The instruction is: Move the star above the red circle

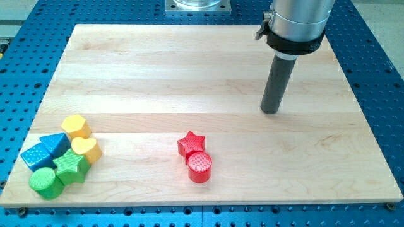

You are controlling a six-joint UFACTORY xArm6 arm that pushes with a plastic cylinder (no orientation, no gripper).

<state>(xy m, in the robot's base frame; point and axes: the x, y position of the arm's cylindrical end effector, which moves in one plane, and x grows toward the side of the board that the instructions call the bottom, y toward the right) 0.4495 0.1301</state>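
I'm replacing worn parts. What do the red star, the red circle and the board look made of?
Red star and red circle: probably plastic, with fine ridged tops and a slight sheen. Board: pale wood, with visible grain and plank seams, smooth satin finish.

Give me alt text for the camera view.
A red star touches the top of a red circle on a wooden board. My tip rests far off toward the view's upper right.

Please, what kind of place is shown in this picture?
Probably a robotics lab bench: a wooden board lies on a blue perforated metal table, coloured toy blocks such as a red star sit on it, and my tip rests there.
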